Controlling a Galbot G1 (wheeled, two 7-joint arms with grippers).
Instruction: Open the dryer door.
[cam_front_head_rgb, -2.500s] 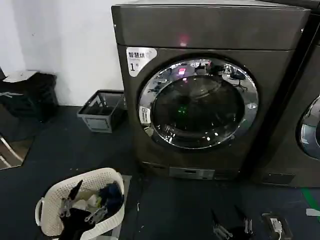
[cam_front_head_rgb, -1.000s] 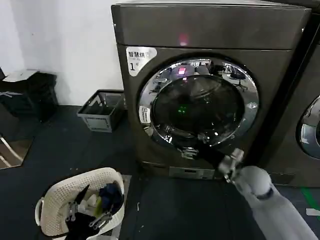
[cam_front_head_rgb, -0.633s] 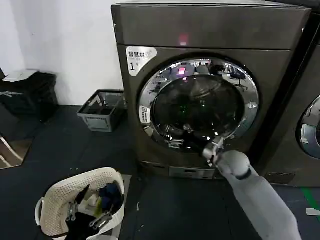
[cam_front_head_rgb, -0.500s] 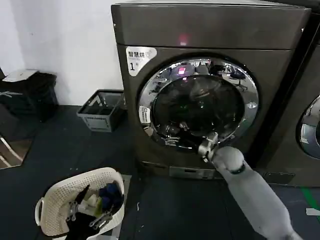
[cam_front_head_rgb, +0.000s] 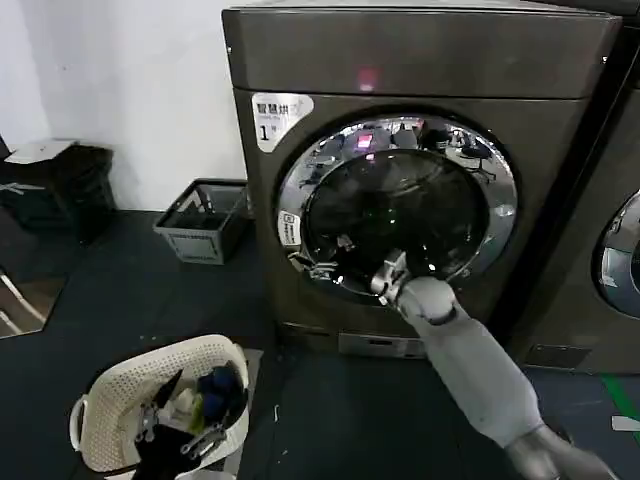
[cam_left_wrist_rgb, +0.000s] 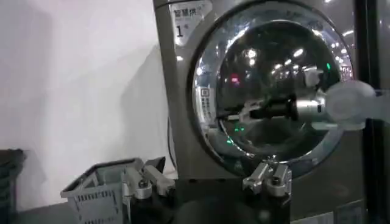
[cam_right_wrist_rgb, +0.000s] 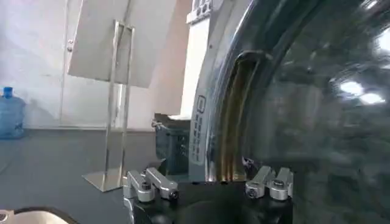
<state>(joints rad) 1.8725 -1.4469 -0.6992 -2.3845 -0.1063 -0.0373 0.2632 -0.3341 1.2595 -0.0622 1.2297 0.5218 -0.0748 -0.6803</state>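
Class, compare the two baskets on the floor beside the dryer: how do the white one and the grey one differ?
The white rounded lattice basket stands nearer the robot and holds clothes; the grey rectangular basket stands against the white wall, and I see nothing in it. The left gripper hangs over the white basket, not the grey one. Both are open-topped, on the dark floor, left of the dryer.

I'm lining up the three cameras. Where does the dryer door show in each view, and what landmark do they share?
Head view: the dryer door sits centre, with the right end effector at its lower left rim.
Left wrist view: the door is at right.
Right wrist view: its glass shows close up.
Shared landmark: the small white rim label.
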